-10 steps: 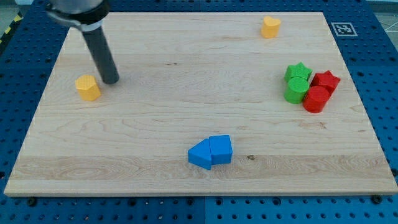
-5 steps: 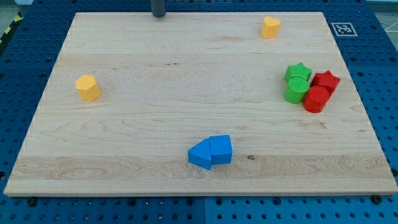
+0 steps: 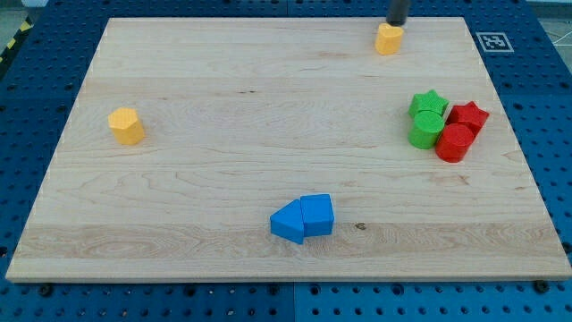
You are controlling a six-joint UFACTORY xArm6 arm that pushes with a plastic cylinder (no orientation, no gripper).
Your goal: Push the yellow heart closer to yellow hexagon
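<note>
The yellow heart (image 3: 388,39) lies near the view's top edge of the wooden board, right of centre. The yellow hexagon (image 3: 126,126) lies far off at the view's left side. My tip (image 3: 396,22) stands at the board's top edge, just above and slightly right of the yellow heart, close to it or touching it; I cannot tell which. Only the rod's lower end shows.
A green star (image 3: 430,104), a green cylinder (image 3: 425,131), a red star (image 3: 468,116) and a red cylinder (image 3: 454,142) cluster at the view's right. Two blue blocks (image 3: 302,217) lie together at the bottom centre. A marker tag (image 3: 492,41) sits off the board's top right corner.
My tip moved from beside the yellow hexagon at the left, along the top edge, to just above the yellow heart. No block has moved.
</note>
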